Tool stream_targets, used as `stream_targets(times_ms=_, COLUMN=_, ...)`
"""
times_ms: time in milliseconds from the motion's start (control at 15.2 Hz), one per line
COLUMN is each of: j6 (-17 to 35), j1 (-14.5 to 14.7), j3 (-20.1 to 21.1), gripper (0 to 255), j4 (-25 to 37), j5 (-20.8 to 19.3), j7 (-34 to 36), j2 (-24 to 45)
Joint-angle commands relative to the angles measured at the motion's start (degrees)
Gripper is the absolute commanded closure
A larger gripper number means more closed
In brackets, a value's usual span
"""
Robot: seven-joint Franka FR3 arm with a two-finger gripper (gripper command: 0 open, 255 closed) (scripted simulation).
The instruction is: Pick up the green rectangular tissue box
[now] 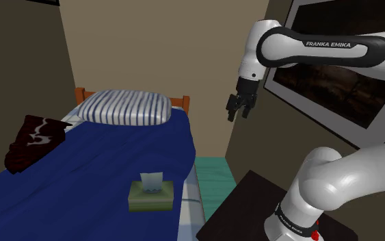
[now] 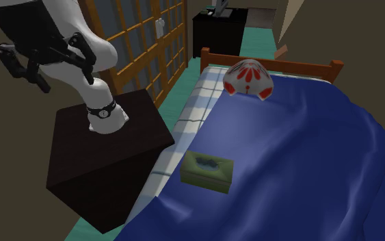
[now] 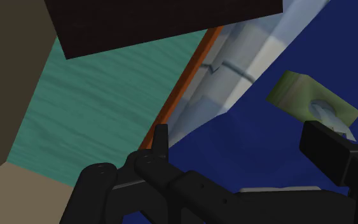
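Ok, green tissue box (image 1: 151, 195) (image 2: 208, 171) (image 3: 311, 98) sits flat on the blue blanket (image 1: 102, 157) (image 2: 300, 150) (image 3: 247, 159), close to the bed edge on the stand's side. A pale tissue (image 1: 152, 181) pokes up from its top slot. Nothing is touching it.

Gripper (image 1: 239, 113) (image 3: 244, 143) is high above the box and well apart from it, offset toward the wall side. It hangs over the gap between bed and stand, fingers pointing down. In the wrist view the two black fingers (image 3: 161, 137) stand wide apart with only blanket and bed edge between them, so it's open and empty. The box shows just past the tip of the finger nearer the bed, outside the finger gap.

Below the gripper, from the box outward: white sheet (image 2: 191, 109) (image 3: 234, 70) at the mattress edge, orange-brown bed rail (image 3: 184, 89), then teal floor (image 1: 215, 178) (image 3: 107, 95), then the dark box stand (image 1: 252, 198) (image 2: 102, 164) (image 3: 158, 22).

Farther from the gripper, across the bed: a grey-and-white striped pillow (image 1: 124, 108) against the wooden headboard (image 1: 178, 101), and a dark red cloth with white marks (image 1: 33, 137) on the blanket's far side.

Behind the arm (image 1: 314, 48) there's a framed dark picture (image 1: 334, 82) on the wall.
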Motion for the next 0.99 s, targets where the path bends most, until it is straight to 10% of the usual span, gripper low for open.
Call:
stream_targets(times_ms=0, j6=0.0, j1=0.0, j3=0.0, gripper=0, j4=0.0, j5=0.0, j7=0.0, j2=0.0)
stream_targets(times_ms=924, j6=14.29, j1=5.08, j3=12.48, gripper=0, j4=6.48, j5=5.34, j7=15.18, j2=24.66)
